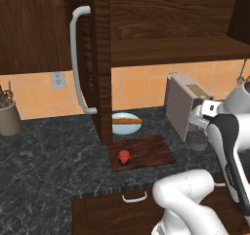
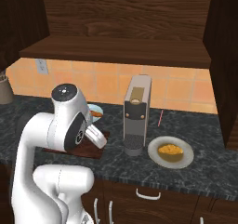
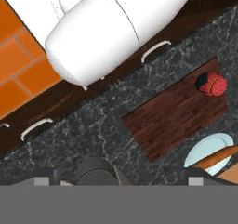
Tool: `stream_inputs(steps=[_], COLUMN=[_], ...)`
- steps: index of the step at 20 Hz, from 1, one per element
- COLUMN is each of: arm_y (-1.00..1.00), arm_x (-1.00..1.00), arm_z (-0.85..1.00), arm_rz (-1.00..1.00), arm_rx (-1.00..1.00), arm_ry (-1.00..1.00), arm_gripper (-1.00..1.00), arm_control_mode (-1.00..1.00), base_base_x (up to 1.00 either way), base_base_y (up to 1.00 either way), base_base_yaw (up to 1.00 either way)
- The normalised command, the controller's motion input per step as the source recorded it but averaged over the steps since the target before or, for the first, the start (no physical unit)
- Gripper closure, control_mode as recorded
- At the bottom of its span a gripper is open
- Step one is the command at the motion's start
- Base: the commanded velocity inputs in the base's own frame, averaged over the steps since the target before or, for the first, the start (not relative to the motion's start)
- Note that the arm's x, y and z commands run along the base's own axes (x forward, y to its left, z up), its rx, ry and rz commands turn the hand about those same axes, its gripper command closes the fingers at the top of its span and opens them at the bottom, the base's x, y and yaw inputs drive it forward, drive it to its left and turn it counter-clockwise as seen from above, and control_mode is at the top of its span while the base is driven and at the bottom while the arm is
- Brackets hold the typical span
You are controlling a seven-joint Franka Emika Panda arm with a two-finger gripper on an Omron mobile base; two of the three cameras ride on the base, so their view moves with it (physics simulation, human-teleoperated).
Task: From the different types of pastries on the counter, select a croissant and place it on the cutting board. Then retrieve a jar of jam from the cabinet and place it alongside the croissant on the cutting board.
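Gripper (image 3: 119, 183) open above counter (image 3: 93, 130); coffee machine (image 2: 136, 114) beside cutting board (image 3: 179, 114).

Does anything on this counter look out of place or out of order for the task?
Yes. The small red jam jar already sits on the dark reddish-brown wooden cutting board, alone. The golden-orange croissant lies on a pale round plate right of the coffee machine, well apart from the board.

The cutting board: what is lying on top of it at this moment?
Only the jam jar stands on the cutting board, near its front left corner. The croissant is on a grey plate elsewhere.
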Motion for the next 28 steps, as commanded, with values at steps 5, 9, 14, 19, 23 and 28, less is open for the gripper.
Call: stream_inputs(steps=[5,9,14,19,23,28], arm_y=[-0.53,-0.54,-0.59,-0.77,-0.60,-0.27], arm_x=[-0.21,0.00,-0.01,-0.07,0.01,0.26], arm_z=[0.00,0.01,0.00,-0.06,-0.28,-0.20], arm_rz=[0.00,-0.03,-0.05,-0.03,-0.03,-0.05], arm_rx=[-0.01,-0.08,-0.05,-0.01,-0.11,-0.11], arm_ry=[0.13,0.18,0.18,0.02,-0.01,-0.04], arm_gripper=[-1.00,-1.00,-1.00,-1.00,-1.00,-1.00], arm_control_mode=[-1.00,-1.00,-1.00,-1.00,-1.00,-1.00], base_base_x=[0.00,0.00,0.00,0.00,0.00,0.00], base_base_y=[0.00,0.00,0.00,0.00,0.00,0.00], base_base_yaw=[0.00,0.00,0.00,0.00,0.00,0.00])
